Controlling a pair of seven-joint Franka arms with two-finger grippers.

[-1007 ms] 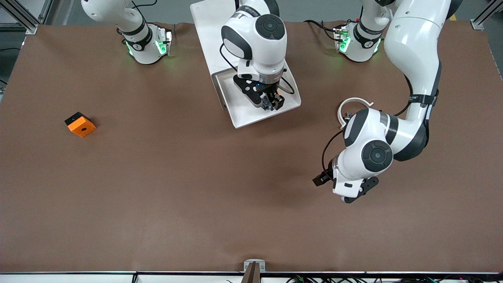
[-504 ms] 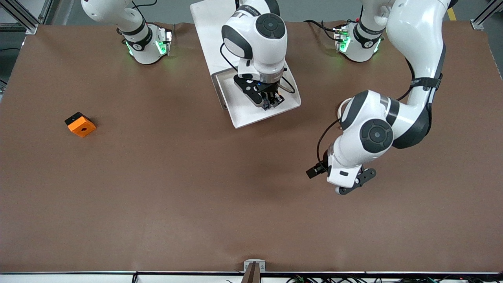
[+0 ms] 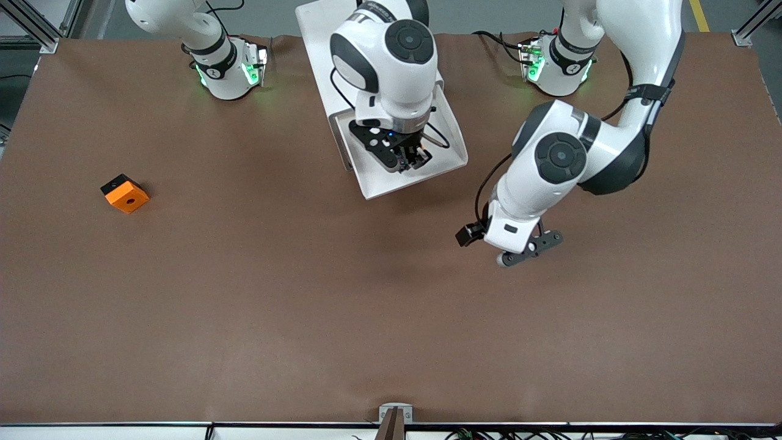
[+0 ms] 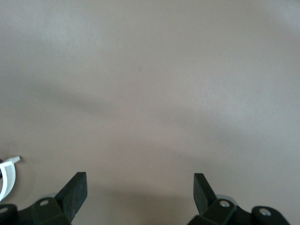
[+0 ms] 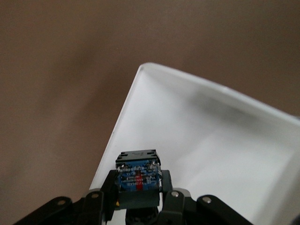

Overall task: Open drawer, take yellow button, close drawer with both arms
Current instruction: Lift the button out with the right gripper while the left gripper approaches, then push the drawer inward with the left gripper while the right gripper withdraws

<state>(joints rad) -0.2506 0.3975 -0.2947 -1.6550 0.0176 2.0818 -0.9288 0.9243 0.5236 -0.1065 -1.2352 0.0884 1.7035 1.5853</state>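
Gripping button (image 5: 138, 174) over open drawer (image 3: 449, 160): right gripper (image 3: 408, 160) | left gripper (image 4: 139, 192) spread wide, empty, over table (image 3: 244, 293)

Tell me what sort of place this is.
Likely a robotics lab bench: two white arms bolted along one edge of a brown-covered table, aluminium framing at the corners, and test props such as a white drawer and an orange cube.

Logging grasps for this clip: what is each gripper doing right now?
Left gripper: jaws open, empty, over bare table.
Right gripper: jaws shut on the button, over the open drawer.
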